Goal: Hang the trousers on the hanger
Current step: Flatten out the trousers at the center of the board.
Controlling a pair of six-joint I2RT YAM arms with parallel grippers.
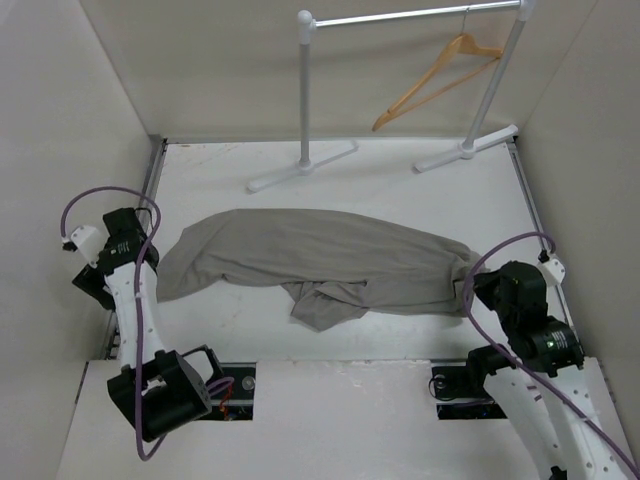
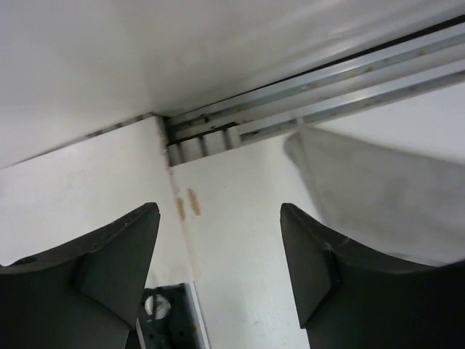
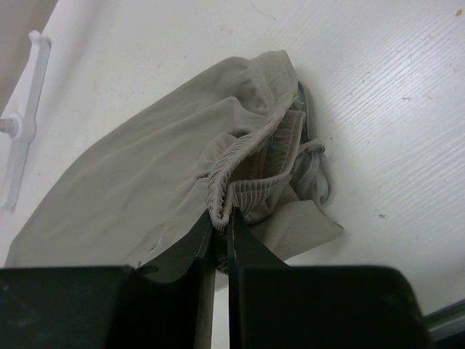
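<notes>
grey-taupe ribbed cloth is pinched in the right gripper. its jaws stand almost together, with only the gathered band at the end of the trousers between them. from that pinch the band folds open just beyond the fingertips, and the rest of the garment spreads away over the white table, up and to the left in the right wrist view.

the left gripper has its jaws wide apart with nothing between them, only bare table surface showing in the gap. a corner of the cloth lies off to the side of one dark finger, outside the gap. whether it touches that finger i cannot tell.

from above, the trousers lie flat and crumpled across the middle of the table, stretched from one arm to the other. the end on the right arm's side is bunched at the right gripper, and a loose fold hangs toward the near edge.

the hanger, light tan wood, hangs tilted by its hook from the white-and-silver clothes rail at the far right of the table. it is well apart from the trousers and from both grippers.
</notes>
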